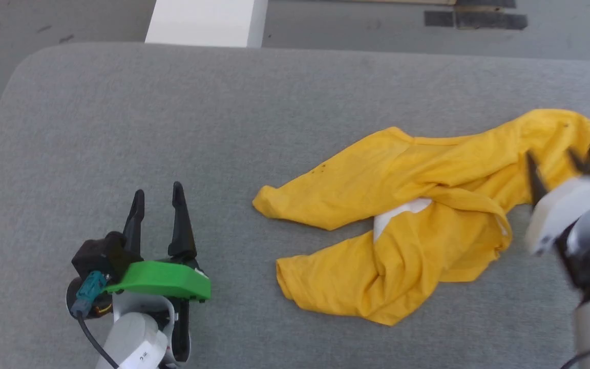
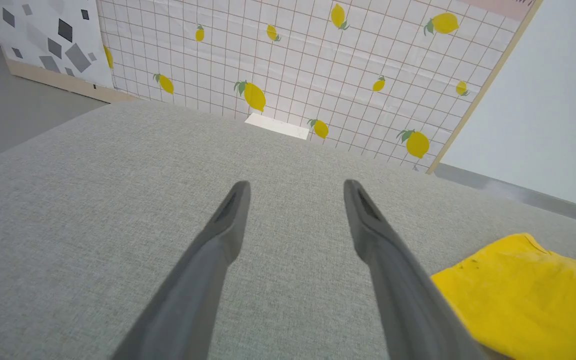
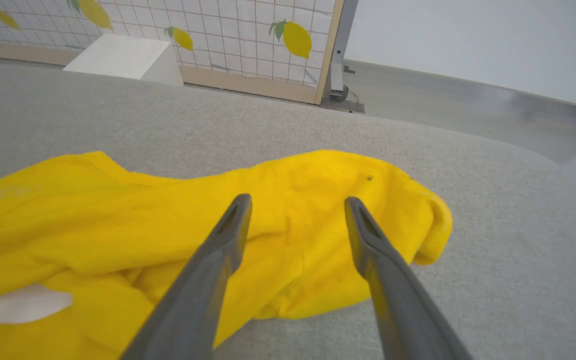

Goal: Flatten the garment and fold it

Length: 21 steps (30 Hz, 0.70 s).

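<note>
The garment (image 1: pixel 418 215) is a bright yellow T-shirt lying crumpled on the grey padded surface (image 1: pixel 172 128), right of centre, with a bit of white patch showing among its folds. My right gripper (image 1: pixel 553 166) hovers at the shirt's right end, blurred, fingers apart. In the right wrist view those fingers (image 3: pixel 295 202) stand open above the yellow cloth (image 3: pixel 288 200), holding nothing. My left gripper (image 1: pixel 155 197) hovers open at the lower left, well clear of the shirt. In the left wrist view its fingers (image 2: pixel 295 187) point over bare grey fabric, the shirt's edge (image 2: pixel 518 295) at lower right.
A white block (image 1: pixel 208 23) stands beyond the surface's far edge. Dark tape marks (image 1: pixel 474 18) lie on the floor behind. A lemon-print grid panel (image 2: pixel 293 65) and a white wall (image 2: pixel 543 100) stand further back. The surface's left corner is rounded.
</note>
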Motion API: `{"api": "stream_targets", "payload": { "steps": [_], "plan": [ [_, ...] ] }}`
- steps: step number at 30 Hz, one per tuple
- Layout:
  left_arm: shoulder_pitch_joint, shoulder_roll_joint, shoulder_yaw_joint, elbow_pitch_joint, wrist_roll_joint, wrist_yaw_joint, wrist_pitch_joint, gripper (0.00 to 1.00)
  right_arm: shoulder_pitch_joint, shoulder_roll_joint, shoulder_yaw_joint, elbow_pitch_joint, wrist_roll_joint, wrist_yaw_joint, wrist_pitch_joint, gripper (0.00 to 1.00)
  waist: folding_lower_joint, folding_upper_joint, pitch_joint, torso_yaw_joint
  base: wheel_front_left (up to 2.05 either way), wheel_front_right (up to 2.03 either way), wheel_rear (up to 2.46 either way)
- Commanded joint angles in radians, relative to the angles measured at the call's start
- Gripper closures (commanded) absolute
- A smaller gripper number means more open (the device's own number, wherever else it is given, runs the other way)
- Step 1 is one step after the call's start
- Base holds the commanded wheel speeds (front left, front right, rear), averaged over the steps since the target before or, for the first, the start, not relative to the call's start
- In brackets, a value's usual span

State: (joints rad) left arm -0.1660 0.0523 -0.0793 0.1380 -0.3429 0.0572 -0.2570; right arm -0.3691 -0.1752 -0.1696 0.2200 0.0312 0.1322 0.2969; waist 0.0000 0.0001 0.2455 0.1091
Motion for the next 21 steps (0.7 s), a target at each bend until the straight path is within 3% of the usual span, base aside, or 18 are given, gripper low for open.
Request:
{"api": "stream_targets", "payload": {
  "steps": [1,7,12,17,21],
  "plan": [
    [0.009,-0.002,0.003,0.005,0.008,-0.008,-0.005,0.00,0.047,0.024,0.008,-0.023,0.009,-0.002,-0.027,0.00,0.0000,-0.0001,-0.039,-0.040,0.00,0.00,0.00],
    [0.020,-0.002,-0.005,0.032,0.018,-0.026,-0.005,0.00,0.211,0.108,0.030,-0.127,0.064,-0.002,-0.146,0.00,0.0000,-0.0001,-0.080,-0.094,0.00,0.00,0.00],
    [-0.017,0.001,-0.053,0.103,0.046,-0.043,0.016,0.00,0.302,0.124,0.051,-0.173,0.105,-0.002,-0.204,0.00,0.0000,-0.0001,-0.093,-0.136,0.00,0.00,0.00],
    [-0.101,0.021,-0.098,0.201,0.077,-0.033,0.189,0.00,0.338,0.125,0.073,-0.181,0.156,-0.002,-0.220,0.00,0.0000,-0.0001,-0.085,-0.173,0.00,0.00,0.00],
    [-0.174,0.051,-0.115,0.274,0.112,0.013,0.379,0.00,0.339,0.125,0.095,-0.190,0.154,-0.002,-0.214,0.00,0.0000,-0.0001,-0.073,-0.204,0.00,0.00,0.00]
  ]
}}
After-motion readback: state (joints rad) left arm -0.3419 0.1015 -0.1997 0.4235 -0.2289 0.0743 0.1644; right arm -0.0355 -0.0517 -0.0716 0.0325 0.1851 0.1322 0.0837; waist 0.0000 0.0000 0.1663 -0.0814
